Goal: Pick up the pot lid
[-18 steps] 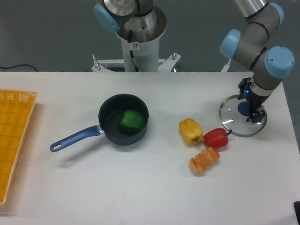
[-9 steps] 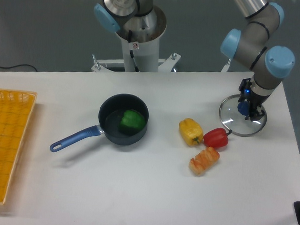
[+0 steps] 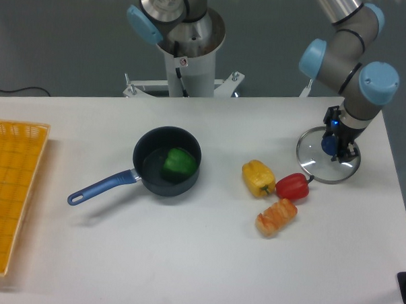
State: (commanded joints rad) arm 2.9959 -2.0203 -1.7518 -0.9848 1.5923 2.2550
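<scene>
One white table point(image 3: 185, 259). Yellow basket point(image 3: 16, 184) at left edge. Black pan point(image 3: 149, 156), blue handle. Glass lid point(image 3: 314, 163) at right, gripper point(image 3: 333, 140) at its blue knob point(image 3: 330, 145); can't tell whether fingers pinch it. Bread point(image 3: 276, 217), yellow vegetable point(image 3: 258, 179), red pepper point(image 3: 292, 187) near lid. Green vegetable point(image 3: 179, 164) in pan.

Clear lid point(image 3: 313, 165), blue knob point(image 3: 329, 143) — jaws on it

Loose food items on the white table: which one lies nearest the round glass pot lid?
The glossy red pepper, right beside the glass lid; the yellow item and orange-brown item lie farther away.
</scene>
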